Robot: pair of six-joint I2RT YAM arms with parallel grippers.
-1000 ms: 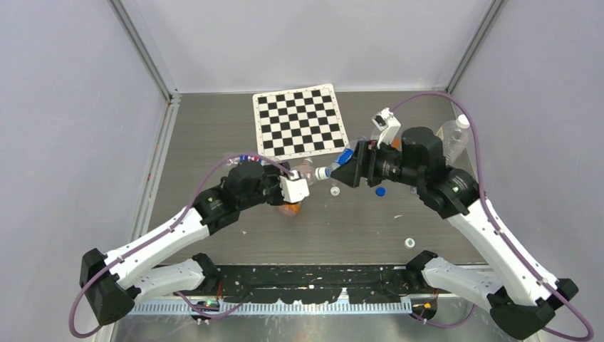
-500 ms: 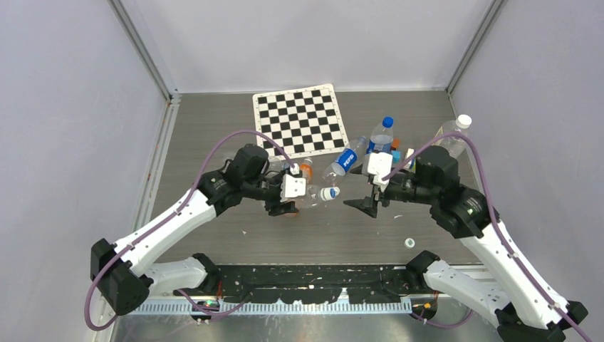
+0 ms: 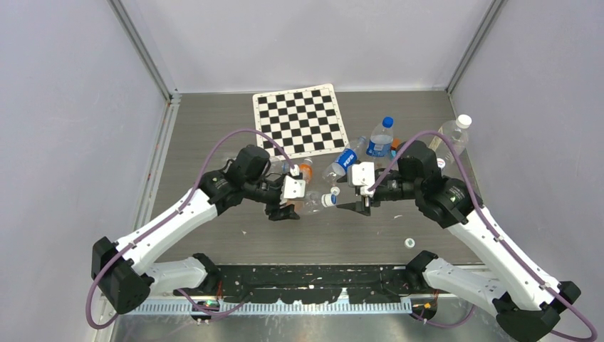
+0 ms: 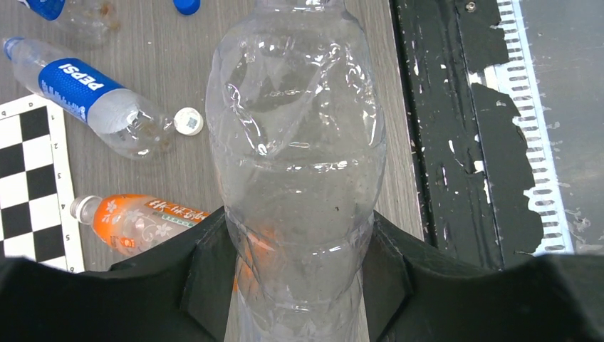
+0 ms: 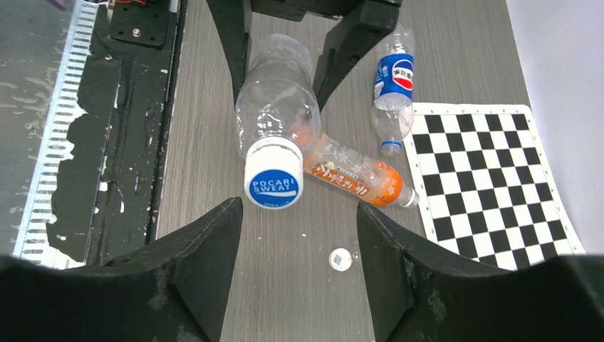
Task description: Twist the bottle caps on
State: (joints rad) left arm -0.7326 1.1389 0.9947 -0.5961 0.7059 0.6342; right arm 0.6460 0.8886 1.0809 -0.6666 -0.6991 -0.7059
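Observation:
My left gripper (image 3: 295, 201) is shut on a clear crumpled bottle (image 4: 295, 157), holding it lying level above the table. A white cap with a blue Pocari Sweat print (image 5: 273, 182) sits on the bottle's neck and faces my right gripper; it also shows in the top view (image 3: 328, 200). My right gripper (image 5: 299, 211) is open and empty, with its jaws wide apart just short of that cap (image 3: 348, 197). A loose white cap (image 5: 340, 258) lies on the table below the right jaws. Another white cap (image 3: 409, 242) lies near the front right.
An orange-labelled bottle (image 5: 352, 174) and a Pepsi bottle (image 5: 395, 77) lie under and beyond the held bottle. A checkerboard mat (image 3: 299, 121) lies at the back. A blue-capped bottle (image 3: 382, 135) and a white-capped clear bottle (image 3: 454, 135) are at the right. A blue cap (image 4: 186, 6) lies loose.
My right gripper left the bottle's cap, drew back to the right and down, then came back left toward it, open. The left gripper carried the bottle slightly nearer and lower.

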